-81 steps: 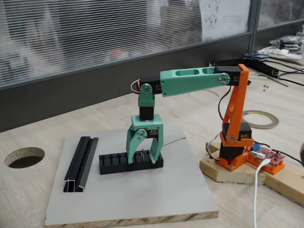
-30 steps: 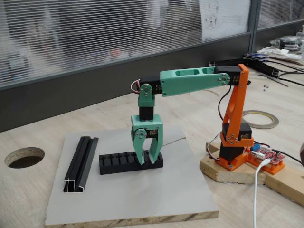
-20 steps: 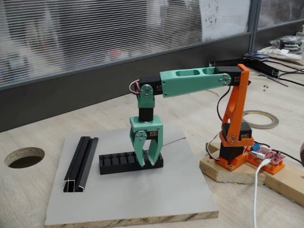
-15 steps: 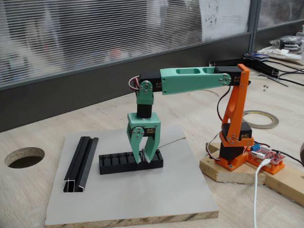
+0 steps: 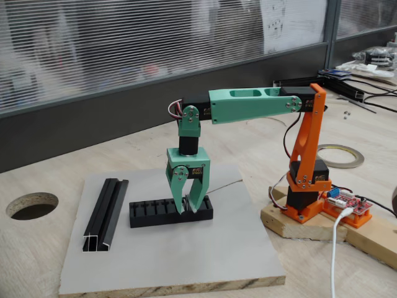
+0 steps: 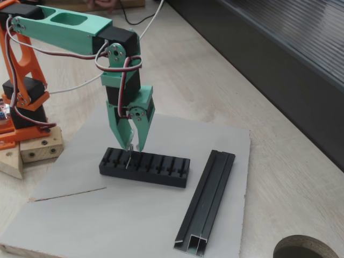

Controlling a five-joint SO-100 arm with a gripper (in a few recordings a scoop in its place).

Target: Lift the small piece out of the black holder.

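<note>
Gripper: green gripper (image 5: pixel 187 210) (image 6: pixel 131 147) points straight down over the holder; fingers drawn narrow, nearly together; in a fixed view the tips stand open around the top of the piece; tips sit just above the holder's top, not down in the slots.

Piece: thin light-grey piece (image 6: pixel 128 159) is upright between the fingertips; its lower end reaches down to the slot area near the holder's left end in that fixed view; whether the bottom is in the slot or has cleared it I cannot tell; too small to make out in the other fixed view.

Holder: low black holder (image 5: pixel 155 214) (image 6: pixel 158 169) with a row of cross slots; lies flat on the board, roughly in its middle; gripper stands over the right end in one fixed view, the left end in the other.

Rail: long black rail (image 5: pixel 107 213) (image 6: pixel 206 200) lies on the board, apart from the holder, at an angle to it.

Board: grey board (image 5: pixel 186 261) (image 6: pixel 75 220) rests on the wooden table (image 5: pixel 37 248) (image 6: pixel 279 177).

Cut: thin cut runs in from the board's edge between holder and arm base.

Arm: green upper link level, orange base (image 5: pixel 307 167) (image 6: pixel 19 80) on a wood block beside the board.

Hole: round hole (image 5: pixel 31 205) (image 6: pixel 309 250) in the table, past the rail.
</note>
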